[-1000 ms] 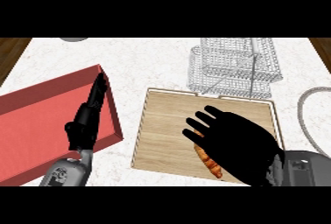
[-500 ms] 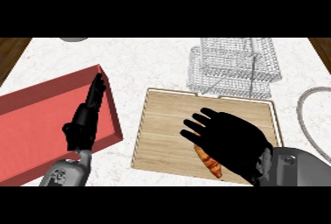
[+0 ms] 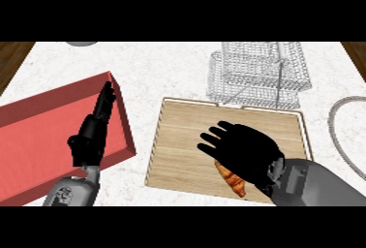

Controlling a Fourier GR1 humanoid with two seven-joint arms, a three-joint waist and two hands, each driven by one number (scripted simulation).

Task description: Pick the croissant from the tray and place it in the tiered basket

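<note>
You see the right robot hand [image 3: 239, 149] with fingers spread and holding nothing, hovering over the wooden tray [image 3: 186, 145], and the croissant [image 3: 232, 179] lies just under its palm, long axis pointing away and to the left.

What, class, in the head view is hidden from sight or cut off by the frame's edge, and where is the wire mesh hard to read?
Head view: the right robot hand covers most of the croissant, only its lower end showing on the wooden tray; the tiered basket reads as fine mesh with its top cut off; the left robot hand lies edge-on over the red box.
</note>
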